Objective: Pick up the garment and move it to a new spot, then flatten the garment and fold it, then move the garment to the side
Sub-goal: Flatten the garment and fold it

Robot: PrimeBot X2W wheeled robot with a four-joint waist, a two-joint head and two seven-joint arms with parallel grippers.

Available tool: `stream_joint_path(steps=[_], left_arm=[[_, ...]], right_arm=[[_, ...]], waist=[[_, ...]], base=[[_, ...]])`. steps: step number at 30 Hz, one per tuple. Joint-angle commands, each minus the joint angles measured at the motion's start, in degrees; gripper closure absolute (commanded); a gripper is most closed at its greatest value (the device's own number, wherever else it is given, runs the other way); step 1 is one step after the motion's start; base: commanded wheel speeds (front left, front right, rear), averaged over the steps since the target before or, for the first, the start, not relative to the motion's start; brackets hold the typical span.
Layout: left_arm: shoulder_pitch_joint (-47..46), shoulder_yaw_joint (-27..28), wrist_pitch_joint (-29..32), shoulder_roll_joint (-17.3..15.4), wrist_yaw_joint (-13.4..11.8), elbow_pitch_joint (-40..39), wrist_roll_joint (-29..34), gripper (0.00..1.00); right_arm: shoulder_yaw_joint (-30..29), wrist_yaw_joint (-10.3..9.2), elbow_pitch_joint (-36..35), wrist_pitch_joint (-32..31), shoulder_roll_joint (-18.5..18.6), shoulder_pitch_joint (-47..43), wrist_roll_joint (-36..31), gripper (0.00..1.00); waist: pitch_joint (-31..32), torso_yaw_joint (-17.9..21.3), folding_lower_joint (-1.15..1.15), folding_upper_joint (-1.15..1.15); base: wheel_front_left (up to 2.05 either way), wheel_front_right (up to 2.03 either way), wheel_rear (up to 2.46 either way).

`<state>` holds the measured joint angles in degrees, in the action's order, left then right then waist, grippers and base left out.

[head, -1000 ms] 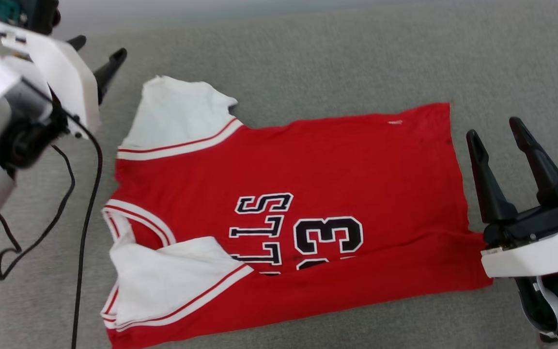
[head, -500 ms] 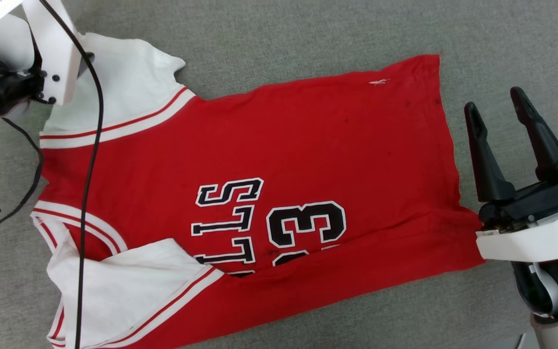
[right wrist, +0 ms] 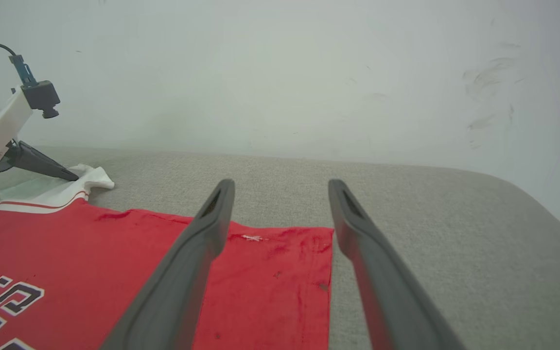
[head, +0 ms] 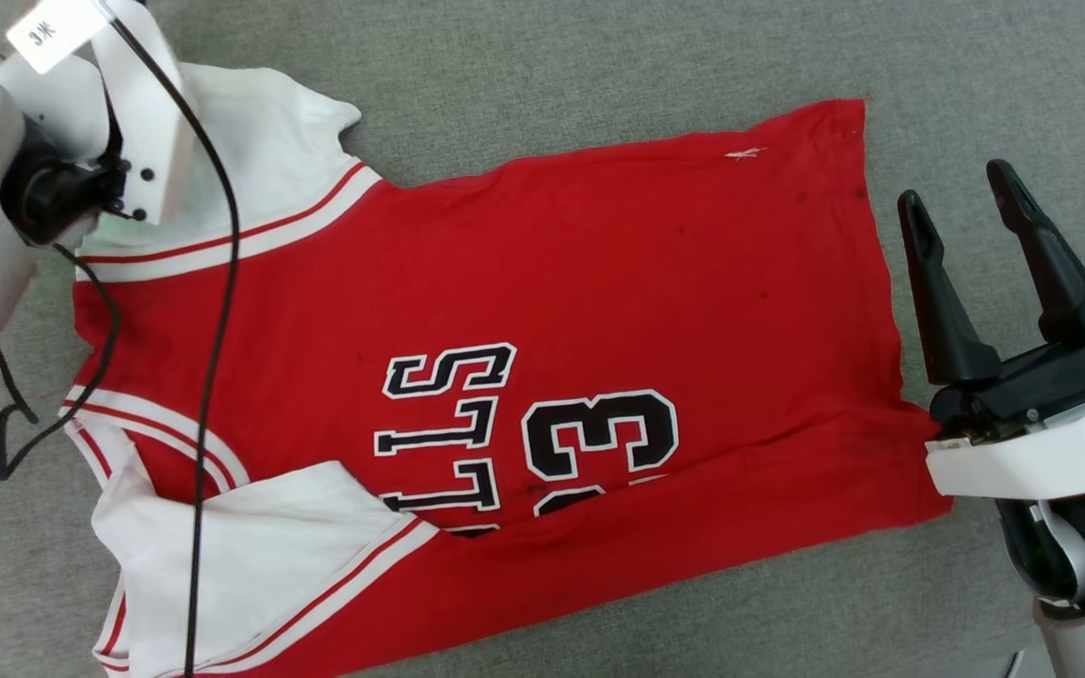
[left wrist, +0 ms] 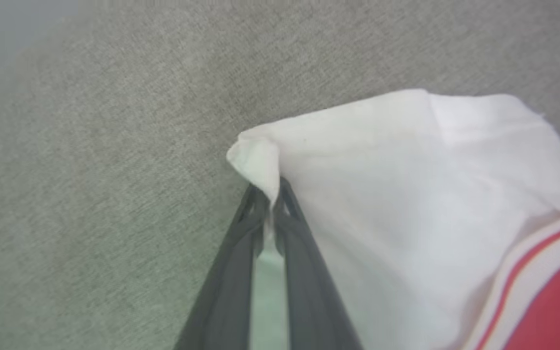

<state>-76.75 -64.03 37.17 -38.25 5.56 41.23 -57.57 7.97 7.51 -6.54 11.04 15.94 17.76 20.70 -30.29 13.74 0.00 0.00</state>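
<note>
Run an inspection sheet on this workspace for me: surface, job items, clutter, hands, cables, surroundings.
Surface: grey fabric surface, flat.
Job's things: red jersey spread out front up; one white sleeve folded inward over the front.
Clutter: nothing seen.
Hands: left hand closed on the corner of the other sleeve; right hand open by the hem, holding nothing.
Cables: black cable from the left arm draped across the jersey.
Surroundings: pale wall behind, with dark scuffs.

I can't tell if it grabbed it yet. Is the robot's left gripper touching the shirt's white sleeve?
Touching. In the left wrist view, the left gripper pinches a corner of the white sleeve between its fingertips.
</note>
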Motion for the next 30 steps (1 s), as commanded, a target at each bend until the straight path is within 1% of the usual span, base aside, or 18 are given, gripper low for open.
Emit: stream_joint_path(steps=[1,4,5,9,11,15,20,22,25,27,30], left_arm=[[2.39,-0.82,-0.95,0.48,0.36,0.88,0.54,1.00],[2.04,-0.43,-3.50,1.17,0.66,0.86,0.59,1.00],[1.67,-0.22,-6.56,1.90,0.94,0.49,1.03,1.00],[2.01,-0.24,-10.70,3.38,1.33,-0.21,1.40,1.00],[2.48,-0.58,-12.59,4.11,1.40,-0.96,1.81,1.00],[2.83,-1.30,-15.54,5.15,1.66,-2.99,2.42,1.00],[2.89,-2.18,-17.87,5.54,1.75,-5.98,3.19,1.00],[2.55,-2.35,-18.53,5.65,1.74,-7.17,3.47,1.00],[1.79,-2.54,-19.16,5.75,1.76,-8.92,3.79,1.00],[1.29,-2.72,-19.40,5.81,1.77,-10.03,4.21,1.00],[0.42,-2.73,-19.91,6.02,1.58,-11.48,4.86,1.00]], right_arm=[[-0.22,-0.05,-0.13,-0.29,0.43,1.05,0.22,0.00],[-1.24,-0.05,-0.29,-1.29,1.83,1.83,-0.23,0.00],[-2.30,-0.05,-0.27,-3.95,4.17,3.45,-0.54,0.00],[-2.54,-0.05,-1.16,-10.76,8.83,6.49,-0.14,0.00],[-1.91,-0.05,-1.10,-15.72,11.39,8.25,1.24,0.00],[-0.30,-0.05,0.96,-27.48,16.68,11.61,6.23,0.00],[3.32,-0.05,5.96,-43.47,22.30,15.72,12.49,0.00],[4.73,-0.05,8.17,-48.31,23.64,17.58,14.37,0.00],[6.84,-0.05,11.85,-53.54,24.74,20.52,15.80,0.00],[8.10,-0.05,13.99,-55.71,24.64,22.59,16.25,0.00],[10.12,-0.05,17.10,-57.35,24.20,25.42,15.64,0.00]], waist=[[0.19,-0.34,0.00,0.00],[1.03,-1.08,0.00,0.00],[2.36,-2.17,0.00,0.00],[4.31,-4.25,0.00,0.00],[5.18,-5.28,0.00,0.00],[6.36,-7.27,0.00,0.00],[6.78,-9.25,0.00,0.00],[6.56,-10.03,0.00,0.00],[5.86,-11.23,0.00,0.00],[5.22,-11.96,0.00,0.00],[4.06,-13.14,0.00,0.00]], base=[[0.00,0.00,0.00],[0.00,0.00,0.00],[0.00,0.00,0.00],[0.00,0.00,0.00],[0.00,0.00,0.00],[0.00,0.00,0.00],[0.00,0.00,0.00],[0.00,0.00,0.00],[0.00,0.00,0.00],[0.00,0.00,0.00],[0.00,0.00,0.00]])
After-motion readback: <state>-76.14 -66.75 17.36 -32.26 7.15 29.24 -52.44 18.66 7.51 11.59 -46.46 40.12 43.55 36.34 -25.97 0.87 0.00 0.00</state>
